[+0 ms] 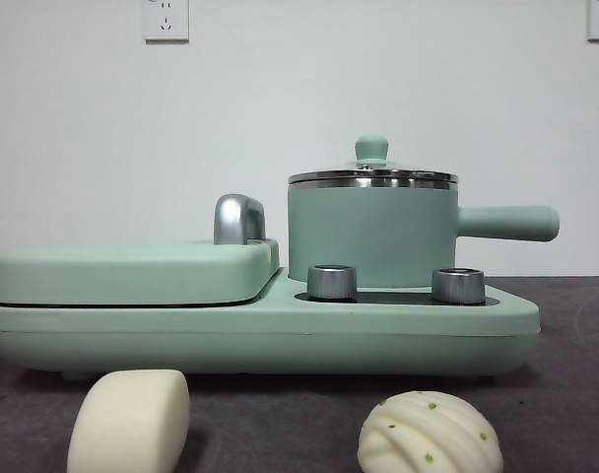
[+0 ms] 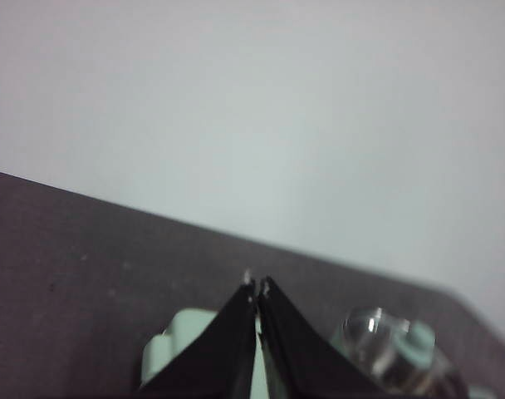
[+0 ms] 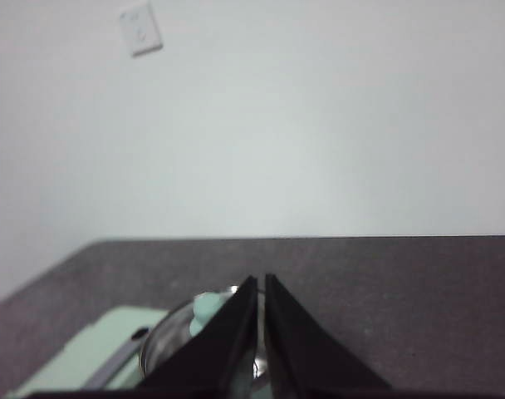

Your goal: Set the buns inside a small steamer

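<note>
Two cream-white buns lie on the dark table at the front: a smooth rounded block at the left and a ridged dome with green specks at the right. Behind them the small steamer, a mint-green pot with a long side handle, stands on the green cooker base with its glass lid on. Neither arm shows in the front view. My left gripper is shut with nothing in it, high above the cooker. My right gripper is also shut and holds nothing, above the steamer's lid.
A flat mint-green griddle cover with a chrome handle fills the cooker's left half. Two steel knobs sit on the base in front of the pot. A white wall with sockets stands behind.
</note>
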{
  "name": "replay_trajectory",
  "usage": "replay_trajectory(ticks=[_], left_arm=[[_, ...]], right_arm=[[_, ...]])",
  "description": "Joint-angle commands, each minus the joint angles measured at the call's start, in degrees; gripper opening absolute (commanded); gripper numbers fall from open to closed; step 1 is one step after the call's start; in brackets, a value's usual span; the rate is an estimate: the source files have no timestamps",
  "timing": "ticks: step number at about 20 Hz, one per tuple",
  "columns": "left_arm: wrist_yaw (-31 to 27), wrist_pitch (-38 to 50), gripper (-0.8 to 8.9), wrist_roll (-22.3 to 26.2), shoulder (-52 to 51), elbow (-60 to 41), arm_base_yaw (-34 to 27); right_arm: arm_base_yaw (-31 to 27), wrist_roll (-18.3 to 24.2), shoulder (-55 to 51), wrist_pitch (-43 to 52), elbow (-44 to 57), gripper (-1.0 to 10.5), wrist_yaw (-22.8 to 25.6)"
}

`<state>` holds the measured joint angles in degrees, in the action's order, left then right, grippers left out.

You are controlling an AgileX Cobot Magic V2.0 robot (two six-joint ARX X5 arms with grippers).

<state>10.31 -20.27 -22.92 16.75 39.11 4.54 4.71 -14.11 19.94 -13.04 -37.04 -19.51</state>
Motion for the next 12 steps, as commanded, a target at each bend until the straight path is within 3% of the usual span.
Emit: replay_trajectory(ticks=[1,12], left_arm=[[2.05,-3.3,0.1,9.42,4.11,4.59,0.09],[9.29,-16.44,0.1,22.08,19.78,17.07,0.52]], right_arm=[[0.04,6.88,2.4,-1.51,-2.62,0.1,-0.79],[0.17,23.28,11.41,-15.1,-12.11,0.1,-3.04]])
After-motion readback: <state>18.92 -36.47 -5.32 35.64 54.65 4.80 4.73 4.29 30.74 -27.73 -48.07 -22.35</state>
